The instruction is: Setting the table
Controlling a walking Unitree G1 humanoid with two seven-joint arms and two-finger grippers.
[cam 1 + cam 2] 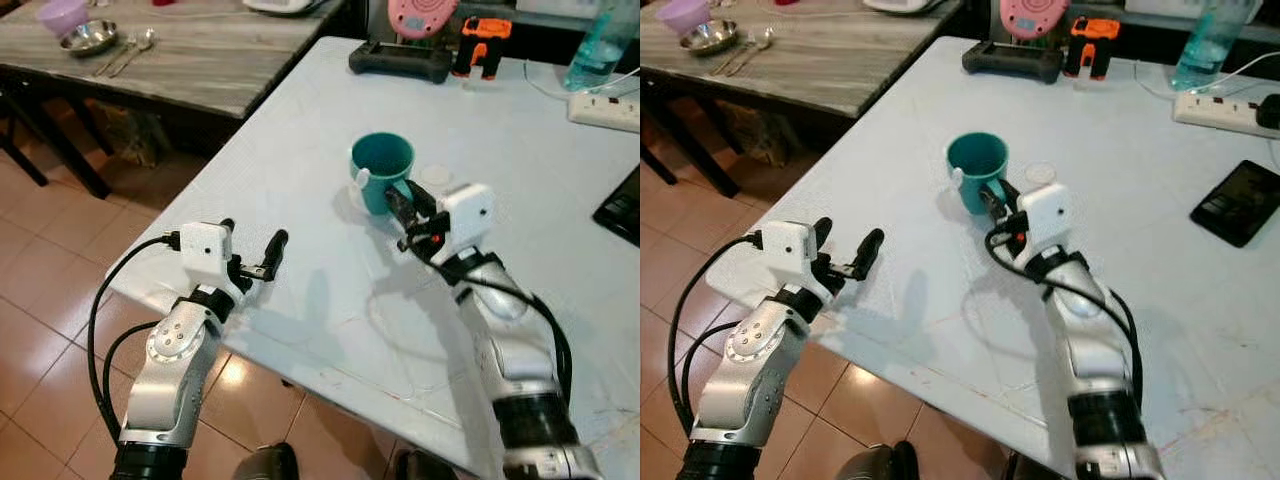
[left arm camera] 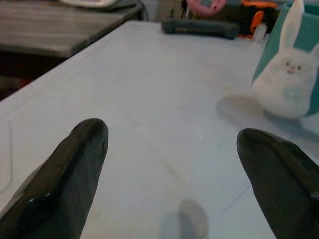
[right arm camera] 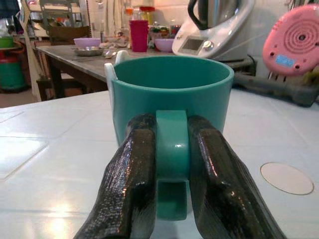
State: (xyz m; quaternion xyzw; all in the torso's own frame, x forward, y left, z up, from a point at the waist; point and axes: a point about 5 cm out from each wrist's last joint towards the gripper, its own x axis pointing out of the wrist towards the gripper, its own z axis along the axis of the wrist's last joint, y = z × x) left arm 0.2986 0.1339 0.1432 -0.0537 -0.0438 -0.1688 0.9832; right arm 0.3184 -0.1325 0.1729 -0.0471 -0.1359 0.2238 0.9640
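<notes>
A teal mug point(image 1: 381, 165) with a white rabbit figure on its side point(image 2: 285, 84) is held upright a little above the pale table point(image 1: 300, 300). My right gripper point(image 1: 402, 205) is shut on the mug's handle point(image 3: 172, 149), its two black fingers point(image 3: 130, 184) pressed against either side. My left gripper point(image 1: 255, 247) is open over the table's near left corner, to the left of the mug and apart from it, with nothing between its fingers point(image 2: 65, 179).
A wooden table point(image 1: 200, 50) at the back left carries a metal bowl point(image 1: 88, 37), a purple bowl and spoons. On the pale table's far side are a black device point(image 1: 400, 60), a power strip point(image 1: 605, 108), a bottle point(image 1: 603, 45) and a phone point(image 1: 1237, 201). Tiled floor lies below.
</notes>
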